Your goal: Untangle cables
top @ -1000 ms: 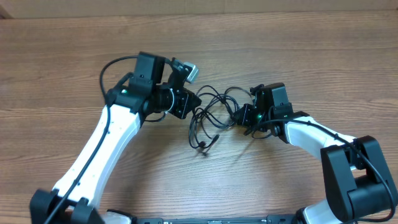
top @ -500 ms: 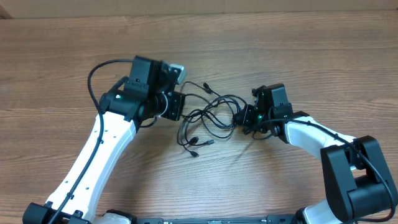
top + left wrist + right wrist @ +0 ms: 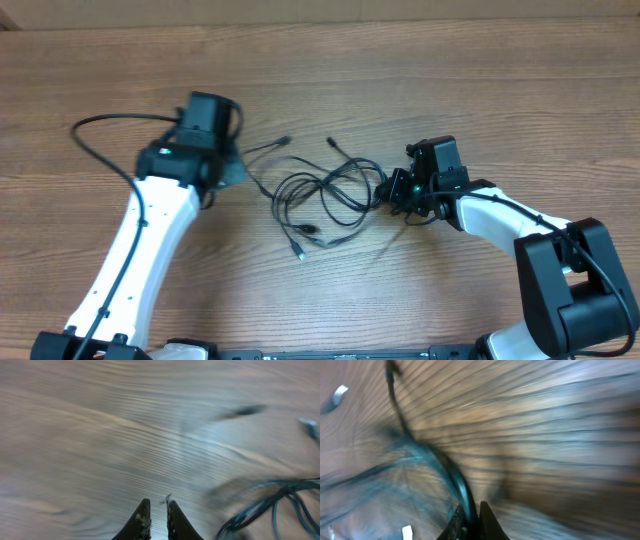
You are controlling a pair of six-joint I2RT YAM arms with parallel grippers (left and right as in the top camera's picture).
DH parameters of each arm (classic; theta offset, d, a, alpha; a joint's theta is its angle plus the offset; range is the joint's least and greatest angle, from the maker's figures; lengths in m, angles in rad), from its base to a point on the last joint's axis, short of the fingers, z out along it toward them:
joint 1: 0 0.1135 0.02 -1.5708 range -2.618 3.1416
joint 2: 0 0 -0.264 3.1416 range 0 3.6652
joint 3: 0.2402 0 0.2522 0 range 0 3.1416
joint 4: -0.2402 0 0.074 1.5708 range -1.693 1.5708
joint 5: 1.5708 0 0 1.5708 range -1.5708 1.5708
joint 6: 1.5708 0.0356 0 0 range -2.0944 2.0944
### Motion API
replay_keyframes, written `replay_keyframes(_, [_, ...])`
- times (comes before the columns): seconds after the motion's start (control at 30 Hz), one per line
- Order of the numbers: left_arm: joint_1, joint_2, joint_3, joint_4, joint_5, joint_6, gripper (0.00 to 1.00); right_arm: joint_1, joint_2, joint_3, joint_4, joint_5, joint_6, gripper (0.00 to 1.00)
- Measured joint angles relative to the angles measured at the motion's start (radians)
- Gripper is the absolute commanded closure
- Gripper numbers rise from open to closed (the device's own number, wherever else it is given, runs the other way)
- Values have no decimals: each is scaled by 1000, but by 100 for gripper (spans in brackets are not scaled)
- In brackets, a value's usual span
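You're mid-untangle: the right gripper point(image 3: 470, 512) is pinched on a strand at the right edge of the cables point(image 3: 322, 192), which lie loosely knotted on the table point(image 3: 400, 80) between the arms. The left gripper point(image 3: 157, 507) is barely parted and empty, left of the knot. I'd say it next needs to take a free plug end and pull outward. No readable writing.

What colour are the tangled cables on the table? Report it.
The cables are black with small silvery plug tips, clearest in the overhead view.
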Motion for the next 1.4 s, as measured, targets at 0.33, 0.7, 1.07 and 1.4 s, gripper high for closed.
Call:
replay_keyframes(0.33, [264,0,0,-6,172,-16,62,-6,0,0,1,32,9,96])
replay_keyframes(0.7, [78,50,0,137,406,94,48,-6,0,0,1,32,11,96])
replay_keyframes(1.07, [-168,355,0,371,435,125,36,-6,0,0,2,32,12,96])
replay_keyframes(1.4, [-179,385,-2,490,437,316,0,-6,0,0,2,32,12,96])
